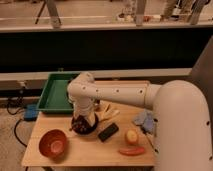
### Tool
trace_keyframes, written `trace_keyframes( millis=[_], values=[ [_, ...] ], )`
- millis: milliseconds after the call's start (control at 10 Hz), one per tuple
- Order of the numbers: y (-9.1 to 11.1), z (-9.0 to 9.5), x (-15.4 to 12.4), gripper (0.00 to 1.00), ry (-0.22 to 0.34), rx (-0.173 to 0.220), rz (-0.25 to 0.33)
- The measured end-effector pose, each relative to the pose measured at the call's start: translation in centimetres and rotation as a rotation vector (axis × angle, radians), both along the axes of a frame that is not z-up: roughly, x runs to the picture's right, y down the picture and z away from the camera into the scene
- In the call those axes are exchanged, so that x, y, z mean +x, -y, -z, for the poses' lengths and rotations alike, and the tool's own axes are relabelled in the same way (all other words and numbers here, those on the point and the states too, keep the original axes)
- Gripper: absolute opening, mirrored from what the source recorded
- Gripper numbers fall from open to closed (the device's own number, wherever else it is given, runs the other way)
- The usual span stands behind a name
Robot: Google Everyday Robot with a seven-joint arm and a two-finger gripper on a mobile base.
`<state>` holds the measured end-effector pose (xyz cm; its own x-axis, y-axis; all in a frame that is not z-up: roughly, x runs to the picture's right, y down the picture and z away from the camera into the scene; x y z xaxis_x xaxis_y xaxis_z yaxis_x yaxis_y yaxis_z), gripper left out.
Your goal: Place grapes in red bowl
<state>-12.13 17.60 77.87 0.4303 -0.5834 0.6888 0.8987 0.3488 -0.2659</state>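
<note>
The grapes (79, 123) are a dark red-purple bunch lying in a dark bowl (91, 128) on the wooden table. My gripper (83, 118) hangs straight down from the white arm (115, 94) and is right at the grapes, inside the dark bowl. The arm's wrist hides part of the bunch. The red bowl (53, 143) stands at the table's front left, to the lower left of the dark bowl, with nothing visible in it.
A green tray (54, 93) lies at the back left. A black block (108, 132), a yellow round fruit (131, 136), an orange carrot-like stick (131, 150), a blue cloth (145, 120) and pale sticks (108, 113) lie right of the dark bowl.
</note>
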Motion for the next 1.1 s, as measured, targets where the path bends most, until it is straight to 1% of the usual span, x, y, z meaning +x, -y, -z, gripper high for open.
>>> trace_keyframes(
  millis=[200, 400, 900, 1000, 1100],
  values=[
    [-0.5, -0.4, -0.3, 0.61, 0.000, -0.008, 0.006],
    [-0.9, -0.8, 0.0, 0.61, -0.013, -0.016, -0.005],
    [-1.3, -1.4, -0.1, 0.61, -0.021, -0.020, -0.014],
    [-1.4, -1.5, 0.0, 0.59, -0.024, -0.022, -0.013],
    [-1.5, -1.6, 0.1, 0.53, -0.027, -0.022, -0.013]
  ],
)
